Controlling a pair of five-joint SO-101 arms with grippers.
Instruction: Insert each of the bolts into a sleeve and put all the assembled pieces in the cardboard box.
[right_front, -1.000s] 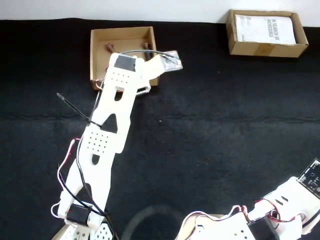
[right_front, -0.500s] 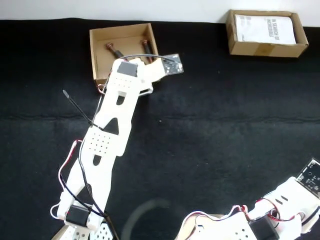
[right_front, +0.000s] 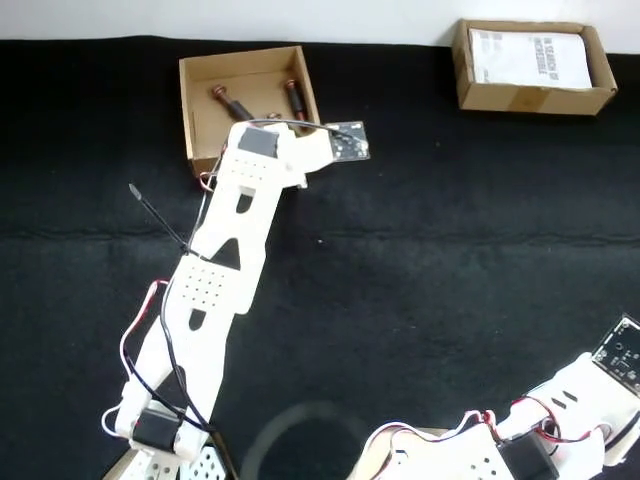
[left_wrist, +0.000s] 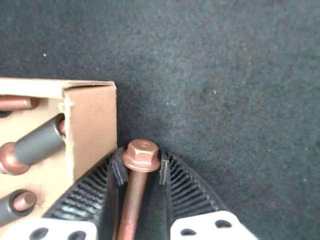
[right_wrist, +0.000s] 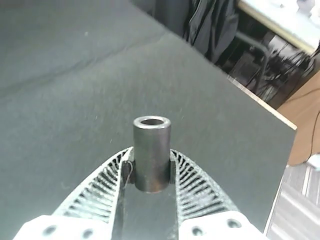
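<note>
Left wrist view: the left gripper (left_wrist: 140, 171) clamps a copper bolt (left_wrist: 136, 192) just outside the box (left_wrist: 92, 125) corner — sleeved bolts (left_wrist: 35, 145) lie inside. Right wrist view: the right gripper (right_wrist: 151, 167) grips a grey sleeve (right_wrist: 151, 145), open end outward, over the black mat (right_wrist: 60, 100).

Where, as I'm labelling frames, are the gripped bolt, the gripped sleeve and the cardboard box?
bolt (left_wrist: 141, 155): left wrist view, on its hex head.
sleeve (right_wrist: 151, 150): right wrist view, on its side wall.
cardboard box (left_wrist: 92, 127): left wrist view, on its outer wall.
</note>
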